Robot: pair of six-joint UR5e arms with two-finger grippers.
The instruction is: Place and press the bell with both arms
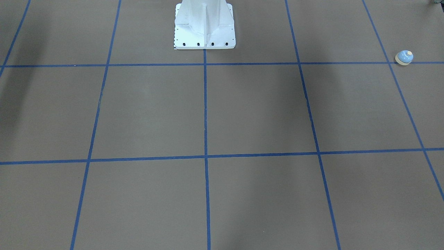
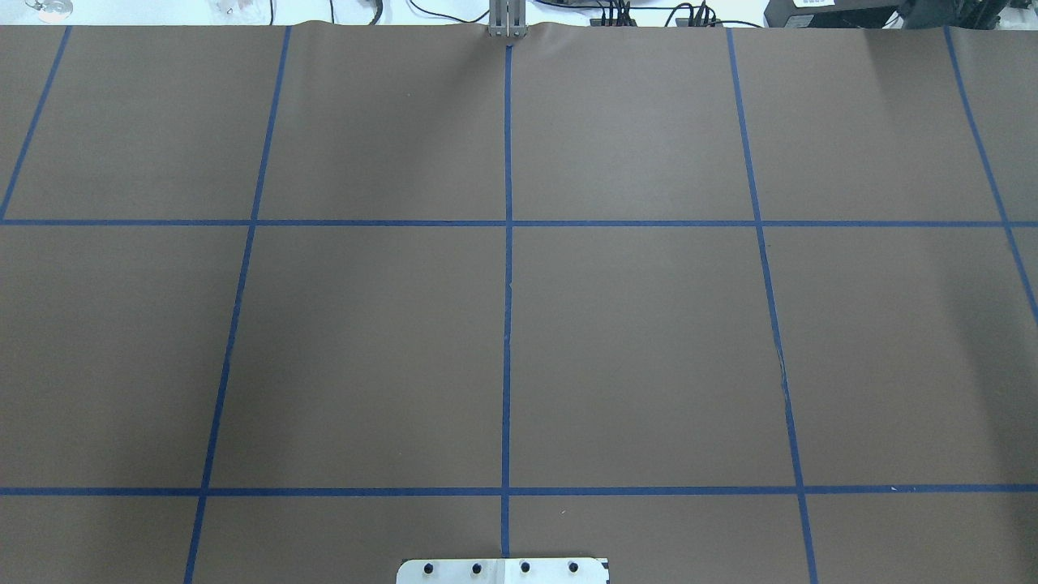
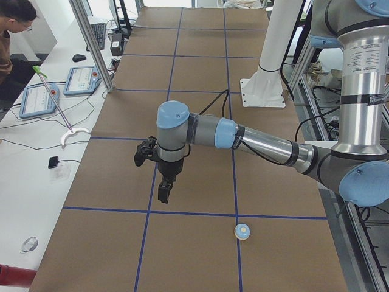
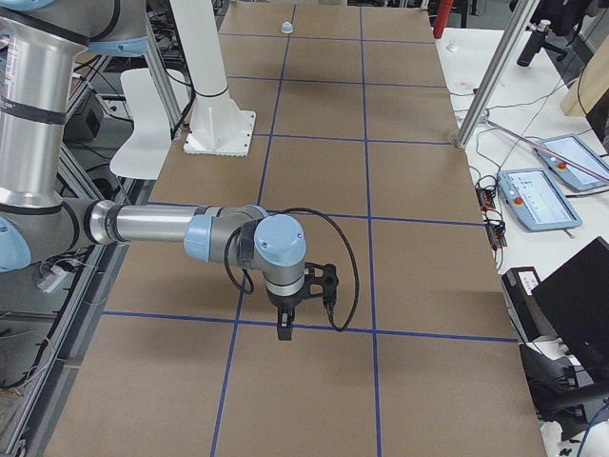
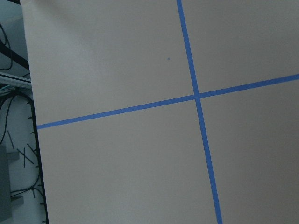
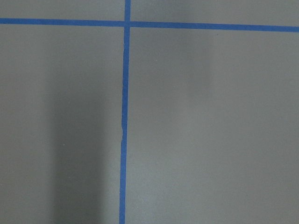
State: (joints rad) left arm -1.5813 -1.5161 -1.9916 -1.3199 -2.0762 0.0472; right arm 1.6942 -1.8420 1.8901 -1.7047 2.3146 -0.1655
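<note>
The bell (image 1: 404,57) is a small light-blue dome with a cream base and button. It stands upright on the brown table near a blue tape line, toward my left end, and also shows in the exterior left view (image 3: 242,231) and far off in the exterior right view (image 4: 286,27). My left gripper (image 3: 164,193) points down above the table, apart from the bell. My right gripper (image 4: 284,328) points down over a tape line near the other end. Both show only in the side views, so I cannot tell whether they are open or shut. The wrist views show mostly table and tape.
The white pedestal (image 1: 204,26) stands at the robot's side of the table, also in the exterior left view (image 3: 267,79). Blue tape lines (image 2: 508,284) form a grid. Tablets and cables lie on the white bench beside the table, and a person is at the bench.
</note>
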